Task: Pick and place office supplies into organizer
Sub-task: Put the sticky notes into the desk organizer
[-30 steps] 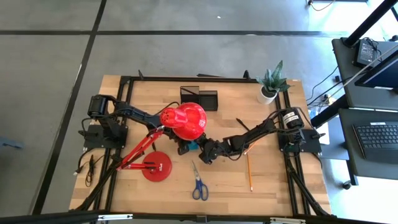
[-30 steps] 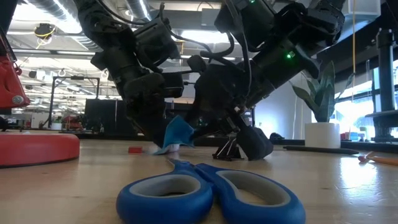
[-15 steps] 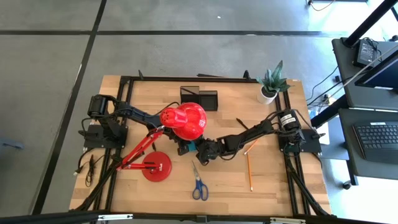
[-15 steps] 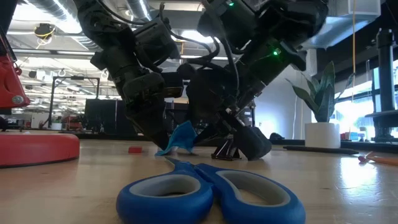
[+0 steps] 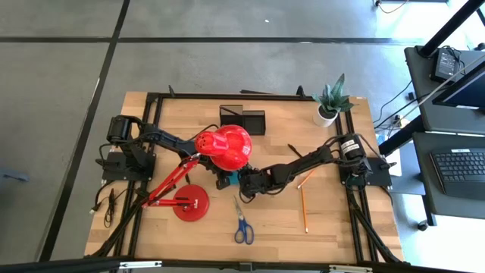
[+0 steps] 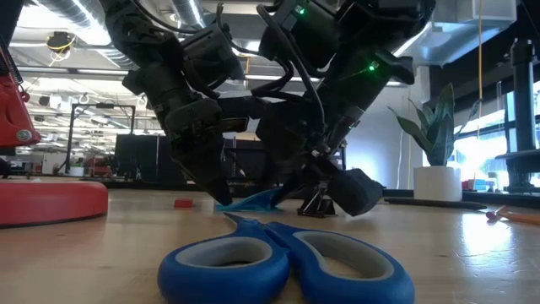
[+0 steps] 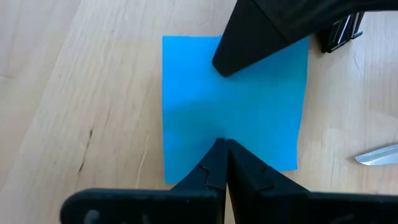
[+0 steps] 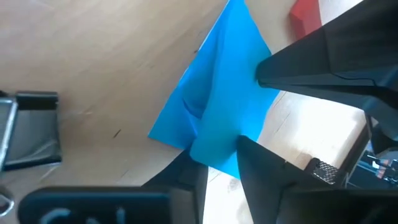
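A blue sticky-note pad [image 7: 233,106] lies on the wooden table under the red lamp's head [image 5: 227,146]. My left gripper [image 7: 222,148] is shut with its tips on the pad's edge. My right gripper [image 8: 221,163] comes from the table's right, and the pad's opposite corner [image 8: 214,146] lies between its fingers. In the low view the pad [image 6: 253,201] lies almost flat between the two grippers. The black organizer [image 5: 242,120] stands at the far edge. Blue-handled scissors [image 5: 242,224], a pencil [image 5: 304,208] and a pen [image 5: 295,152] lie loose on the table. My left gripper presses its shut fingertips down on the middle of the pad's edge [image 7: 217,134], slanting down from the table's left. That edge stays on the table. My right gripper has a corner of the pad [image 8: 211,140] between its two fingers, slanting down from the table's right. One finger [image 7: 249,40] lies over the pad's top; the other is hidden. The pad is creased near the hold and low over the table.
A black binder clip [image 7: 341,31] lies just beside the pad, and a small red piece [image 8: 305,14] lies near its other side. The scissors' tip [image 7: 376,155] points at the pad. The lamp's red base [image 5: 191,203] stands near left, a potted plant [image 5: 330,102] far right.
My right gripper has shifted a little and tipped. The pad's edge on that side, raised and curled up a second ago, has sunk, and the pad now lies nearly flat. The edge under my left gripper has stayed on the table.
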{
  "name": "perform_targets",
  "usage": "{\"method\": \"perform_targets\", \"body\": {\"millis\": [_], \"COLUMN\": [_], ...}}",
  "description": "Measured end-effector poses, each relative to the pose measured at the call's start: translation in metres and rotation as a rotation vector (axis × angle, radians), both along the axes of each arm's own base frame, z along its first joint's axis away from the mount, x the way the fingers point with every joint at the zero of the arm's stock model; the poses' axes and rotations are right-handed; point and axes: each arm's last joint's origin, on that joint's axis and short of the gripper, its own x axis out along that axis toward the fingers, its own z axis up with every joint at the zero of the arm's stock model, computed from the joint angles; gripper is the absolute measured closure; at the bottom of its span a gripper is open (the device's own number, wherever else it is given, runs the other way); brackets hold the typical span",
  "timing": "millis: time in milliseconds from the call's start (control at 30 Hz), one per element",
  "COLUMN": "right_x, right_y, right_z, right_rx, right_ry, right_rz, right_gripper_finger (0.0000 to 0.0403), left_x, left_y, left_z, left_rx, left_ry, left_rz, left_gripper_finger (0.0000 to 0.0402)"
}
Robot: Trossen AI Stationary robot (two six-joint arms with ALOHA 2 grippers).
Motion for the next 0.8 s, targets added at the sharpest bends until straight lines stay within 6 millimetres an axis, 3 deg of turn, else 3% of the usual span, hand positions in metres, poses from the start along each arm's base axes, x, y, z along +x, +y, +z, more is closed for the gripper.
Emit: {"method": "perform_targets", "body": {"millis": [567, 800], "right_x": [0.005, 0.004], "right_y": [0.002, 0.005], "right_z": [0.006, 0.033], "right_rx": [0.040, 0.132], "right_ry": [-0.076, -0.138], "right_rz": [0.015, 0.043], "right_gripper_finger": [0.0326, 0.0327], "left_x": [-0.001, -0.001], "left_y": [0.000, 0.000], "left_z": [0.000, 0.000], "left_rx": [0.009, 0.009], "left_ry": [0.008, 0.012], "left_rz": [-0.013, -0.014], "left_gripper_finger": [0.0399, 0.0399]}}
